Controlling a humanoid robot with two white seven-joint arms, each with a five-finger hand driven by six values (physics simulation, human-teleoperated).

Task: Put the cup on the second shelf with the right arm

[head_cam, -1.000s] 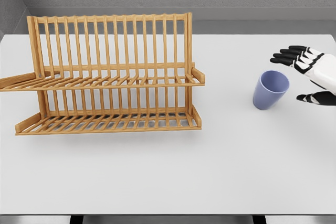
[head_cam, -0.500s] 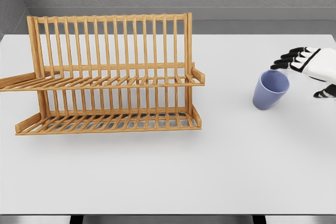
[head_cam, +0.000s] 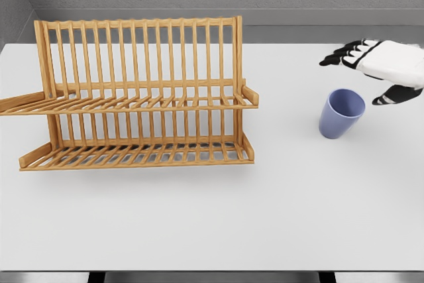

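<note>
Right hand (head_cam: 379, 64) hovers above and just behind the cup (head_cam: 342, 113), fingers spread, holding nothing. That cup stands on the tabletop (head_cam: 278, 217), well right of the rack (head_cam: 139, 94). Reaching step, I judge; next comes lowering and closing round it. No writing shows.

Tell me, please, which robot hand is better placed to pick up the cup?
Right. The right robot hand hovers just above and behind the cup, fingers spread and holding nothing. No left arm shows anywhere in the head view.
</note>
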